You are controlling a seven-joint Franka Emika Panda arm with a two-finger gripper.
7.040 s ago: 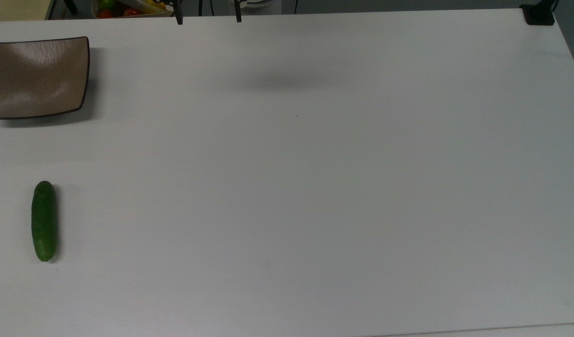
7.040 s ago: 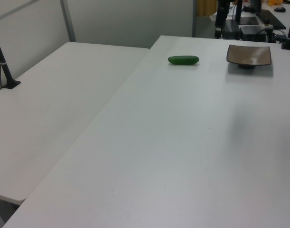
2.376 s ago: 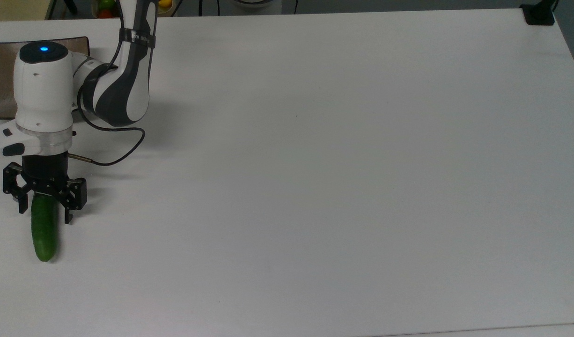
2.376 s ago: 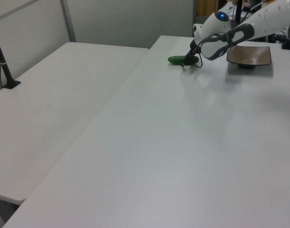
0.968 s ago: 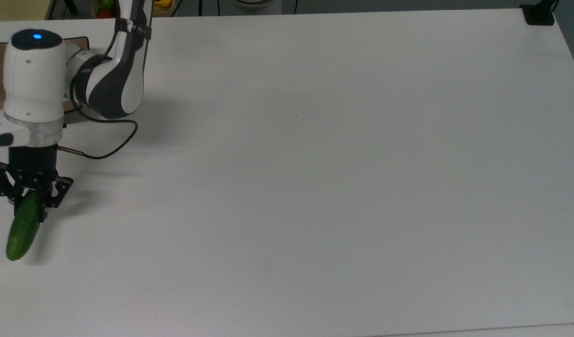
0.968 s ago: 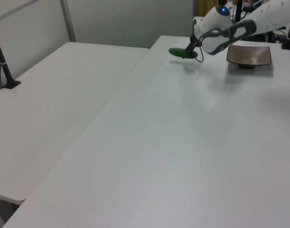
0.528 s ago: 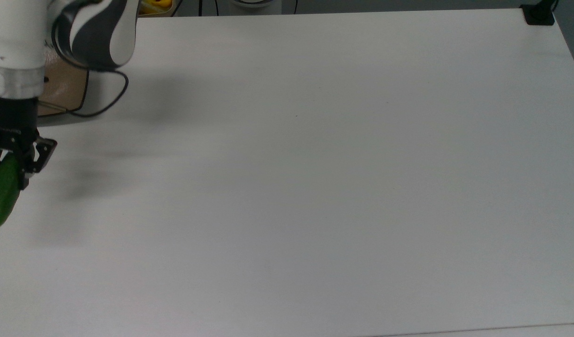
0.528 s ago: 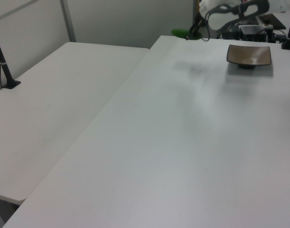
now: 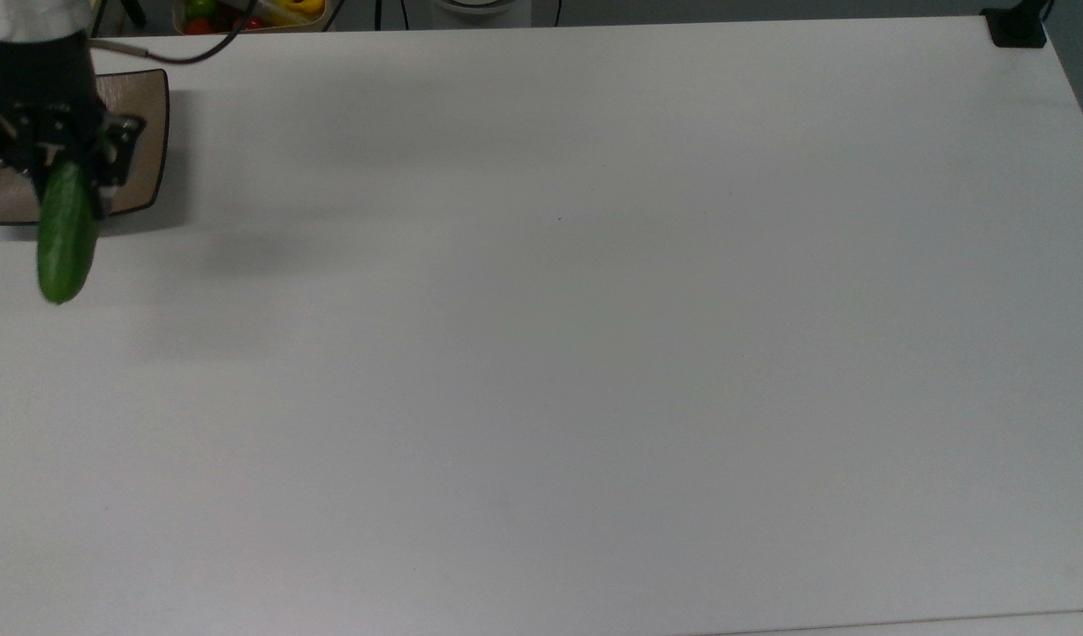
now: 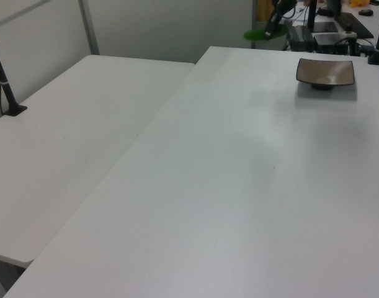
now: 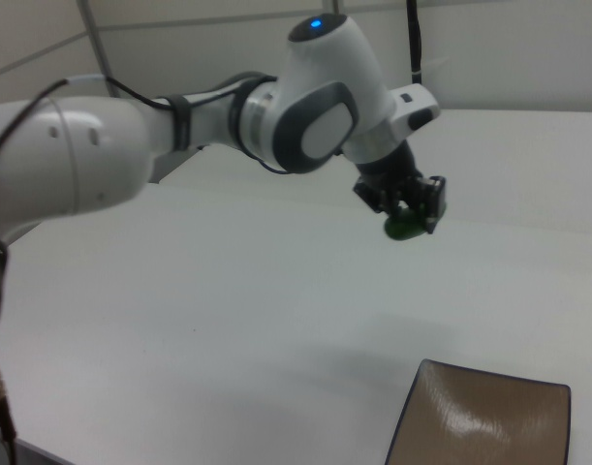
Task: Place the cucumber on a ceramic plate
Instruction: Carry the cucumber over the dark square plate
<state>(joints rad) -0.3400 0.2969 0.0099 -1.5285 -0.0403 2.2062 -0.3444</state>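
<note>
Lifted off the table since the earlier frames, the cucumber [image 9: 64,234] hangs clamped in the gripper [image 9: 57,163], top view's far left, overlapping the ceramic plate [image 9: 144,132]'s near edge. Left view: cucumber [image 10: 257,35] airborne, left of the plate [image 10: 325,72]. Right view: gripper [image 11: 407,208] pinches the cucumber near its middle, high above the plate [image 11: 489,417]. Carry underway; lowering and release remain.

The arm [image 11: 179,126] is glossy white with dark grey joint panels, and a small blue light glows on its rounded wrist cap. A thin black cable [image 9: 184,55] trails beside it (loosely looped). The hand [image 11: 409,208] is black.
</note>
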